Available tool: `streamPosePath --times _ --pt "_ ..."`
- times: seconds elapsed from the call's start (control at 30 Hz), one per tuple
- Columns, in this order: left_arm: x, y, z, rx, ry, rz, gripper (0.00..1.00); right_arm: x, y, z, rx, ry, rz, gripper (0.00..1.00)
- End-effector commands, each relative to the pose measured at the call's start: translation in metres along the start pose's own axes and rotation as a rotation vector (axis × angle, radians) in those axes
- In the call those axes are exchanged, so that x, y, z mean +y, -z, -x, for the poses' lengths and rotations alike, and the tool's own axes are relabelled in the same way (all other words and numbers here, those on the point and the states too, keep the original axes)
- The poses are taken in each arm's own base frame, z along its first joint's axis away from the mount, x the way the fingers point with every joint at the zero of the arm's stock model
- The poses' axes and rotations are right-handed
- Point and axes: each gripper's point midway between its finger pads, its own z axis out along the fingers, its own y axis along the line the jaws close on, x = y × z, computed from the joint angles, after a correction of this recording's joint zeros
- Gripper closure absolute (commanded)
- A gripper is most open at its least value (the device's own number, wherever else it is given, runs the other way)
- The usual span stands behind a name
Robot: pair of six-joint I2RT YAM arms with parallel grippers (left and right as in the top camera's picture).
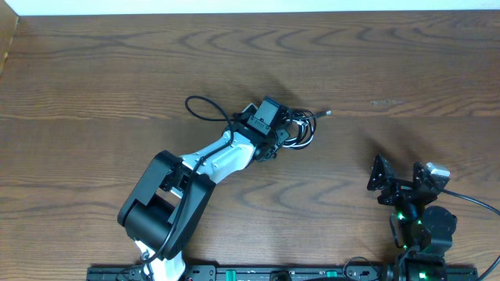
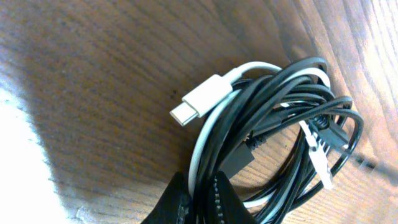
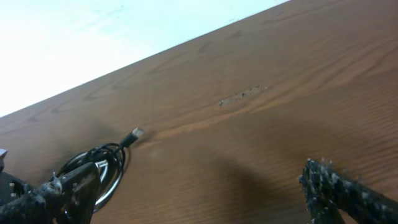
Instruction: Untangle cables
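The cables (image 1: pixel 301 129) lie as one small tangled coil near the middle of the table, and a silver plug tip (image 1: pixel 326 112) sticks out to the right. In the left wrist view the white cable (image 2: pixel 249 68) ends in a white plug (image 2: pixel 194 104) and loops through the coiled black cable (image 2: pixel 292 118). My left gripper (image 2: pixel 199 190) is shut on white and black strands at the coil's near edge; from overhead the left gripper (image 1: pixel 285 133) covers the coil's left side. My right gripper (image 1: pixel 400 179) stands open at the lower right, well away from the coil (image 3: pixel 99 168).
A thicker black wire (image 1: pixel 205 109) of the left arm loops over the table just left of the coil. The table's far edge (image 3: pixel 155 53) meets a white surface. A small scuff (image 3: pixel 242 94) marks the wood right of the coil.
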Motion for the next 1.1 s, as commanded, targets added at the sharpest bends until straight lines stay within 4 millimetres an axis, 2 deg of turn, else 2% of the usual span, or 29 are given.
streamPosePath --times 0.0,0.13,0.27,0.37,0.47,0.57,0.63,0.73,0.77,0.87,1.0,1.07 --pt "0.005 -0.003 0.003 0.023 -0.229 -0.002 0.93 0.001 0.0 -0.002 0.009 -0.048 0.01 0.01" --pt "-0.027 0.033 0.009 0.049 -0.407 -0.151 0.93 0.007 0.002 0.008 -0.006 -0.041 0.028 0.01" --pt "-0.067 0.095 0.005 0.066 -0.513 -0.363 0.93 0.018 0.01 0.033 -0.036 0.021 0.035 0.01" --pt "-0.085 0.14 0.001 0.049 -0.598 -0.487 0.93 0.025 0.015 0.049 -0.01 0.042 0.026 0.01" --pt "-0.096 0.167 -0.011 0.06 -0.692 -0.583 0.93 0.045 0.015 0.065 0.038 0.066 0.088 0.01" --pt "-0.099 0.179 -0.032 0.165 -0.753 -0.68 0.93 0.075 0.006 0.077 0.135 0.055 0.212 0.01" --pt "-0.099 0.186 -0.033 0.216 -0.748 -0.733 0.93 0.095 -0.004 0.075 0.233 0.032 0.315 0.01" --pt "-0.096 0.195 -0.013 0.236 -0.671 -0.768 0.93 0.112 -0.015 0.07 0.303 0.005 0.425 0.01" --pt "-0.095 0.199 -0.004 0.244 -0.629 -0.784 0.93 0.12 -0.018 0.067 0.323 -0.008 0.484 0.12" --pt "-0.091 0.208 0.017 0.267 -0.512 -0.807 0.92 0.135 -0.026 0.051 0.406 -0.035 0.622 0.21" --pt "-0.091 0.211 0.016 0.313 -0.444 -0.808 0.93 0.156 -0.035 0.024 0.496 -0.03 0.706 0.22" --pt "-0.093 0.213 0.015 0.324 -0.429 -0.815 0.92 0.165 -0.038 0.018 0.503 -0.015 0.738 0.21"
